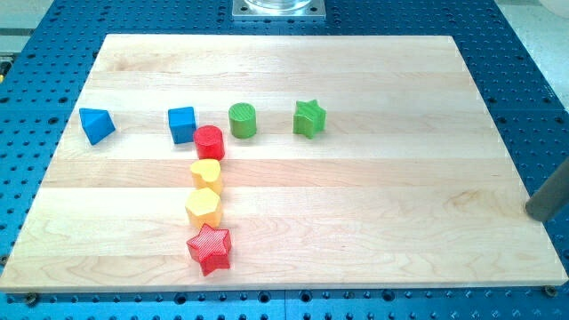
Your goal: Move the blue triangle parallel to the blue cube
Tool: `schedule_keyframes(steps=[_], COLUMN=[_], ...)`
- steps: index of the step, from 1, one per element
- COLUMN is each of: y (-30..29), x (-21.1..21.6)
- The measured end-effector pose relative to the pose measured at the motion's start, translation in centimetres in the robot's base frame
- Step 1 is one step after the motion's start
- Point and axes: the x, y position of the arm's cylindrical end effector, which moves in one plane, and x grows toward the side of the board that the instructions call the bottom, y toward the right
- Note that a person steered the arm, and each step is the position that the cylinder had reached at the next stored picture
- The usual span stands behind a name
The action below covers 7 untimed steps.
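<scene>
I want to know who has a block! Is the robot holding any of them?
No, nothing is held. My tip sits at the board's right edge, far from the blue triangle and the blue cube.

Bright, even overhead lighting; sharp focus across wooden board (pixel 356 204). Short soft shadows only, close under blocks. No glare on wood; faint sheen on blue perforated table (pixel 533 80). Rod (pixel 549 196) at right edge slightly blurred.
</scene>
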Motion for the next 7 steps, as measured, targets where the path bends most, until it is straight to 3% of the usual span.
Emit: schedule_keyframes(steps=[1,3,4,5,7], y=[-1.3,-17.8,-20.7,-17.8,-9.1], x=[-0.1,-4.0,-1.5,-0.7,-19.2])
